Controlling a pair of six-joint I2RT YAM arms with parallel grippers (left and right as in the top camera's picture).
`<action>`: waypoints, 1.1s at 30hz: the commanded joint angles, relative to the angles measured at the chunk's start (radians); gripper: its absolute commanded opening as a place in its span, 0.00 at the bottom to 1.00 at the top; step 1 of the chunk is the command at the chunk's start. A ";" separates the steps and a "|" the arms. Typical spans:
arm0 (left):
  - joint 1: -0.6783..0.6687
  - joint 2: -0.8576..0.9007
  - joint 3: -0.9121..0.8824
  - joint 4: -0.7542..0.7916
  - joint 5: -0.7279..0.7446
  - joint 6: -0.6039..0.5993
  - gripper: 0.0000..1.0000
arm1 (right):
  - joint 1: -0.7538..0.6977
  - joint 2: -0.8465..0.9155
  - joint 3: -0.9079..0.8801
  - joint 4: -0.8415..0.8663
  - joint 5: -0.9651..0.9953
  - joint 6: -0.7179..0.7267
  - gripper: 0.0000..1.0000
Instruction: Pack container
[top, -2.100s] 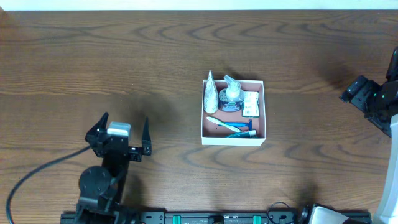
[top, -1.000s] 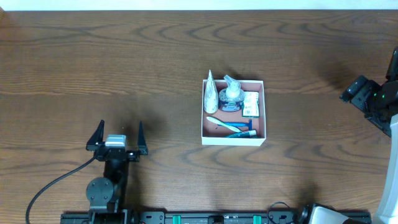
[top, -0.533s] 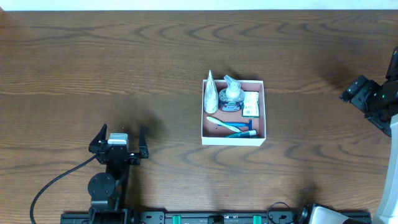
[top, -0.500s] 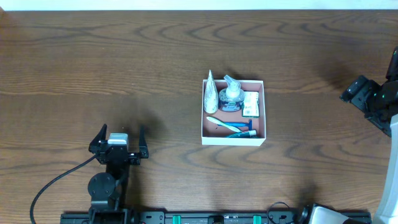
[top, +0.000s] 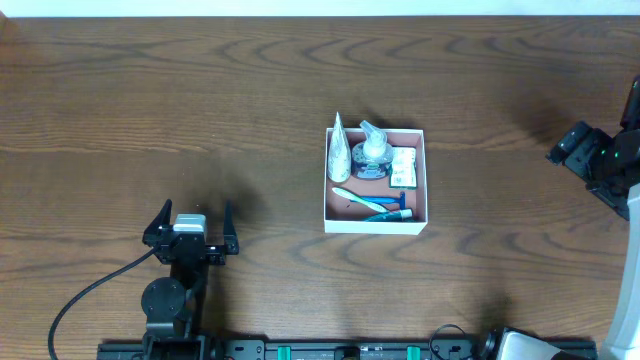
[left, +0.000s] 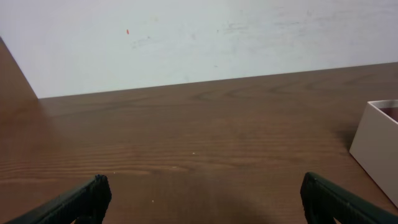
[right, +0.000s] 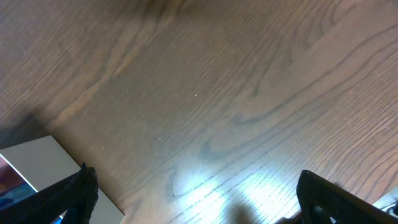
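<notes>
The left gripper (top: 197, 209) hovers well above the near-left part of the wooden table (top: 300, 80), its two dark fingers spread wide with only wood grain between them. It holds nothing. A black cable (top: 85, 292) curls away from its arm toward the near edge. In the left wrist view the fingers point toward the far edge and the pale wall behind it, and a white corner of the container shows at the right border.

A broad stretch of wood separates that gripper from the container (top: 376, 227), which stands a little right of the table's middle, well apart from both arms. It is close to square, so no long axis stands out. Its walls run nearly parallel to the table edges, and the open top faces straight up at the overhead camera. Inside, on the pink floor, a cone-shaped tube (top: 340, 146) stands in the far-left corner with its tip pointing away. A pump bottle (top: 373, 151) is beside it and a small white packet (top: 403, 161) sits to the right. A toothbrush (top: 355, 197) and a blue-handled item (top: 389, 213) lie crosswise along the near wall. All four outer sides of the box have wood around them — most on the left and right sides.

Further right, past another stretch of wood, the right gripper (right: 194, 180) hangs near the table's right edge. Its fingers are spread wide apart and grip nothing.
</notes>
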 joint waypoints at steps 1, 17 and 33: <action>0.005 -0.005 -0.010 -0.045 0.003 -0.006 0.98 | -0.006 0.000 0.012 -0.001 0.004 0.011 0.99; 0.005 -0.005 -0.010 -0.045 0.003 -0.006 0.98 | -0.018 0.000 0.012 -0.001 0.004 0.011 0.99; 0.005 -0.005 -0.010 -0.045 0.003 -0.006 0.98 | 0.075 -0.031 0.012 0.000 0.004 0.011 0.99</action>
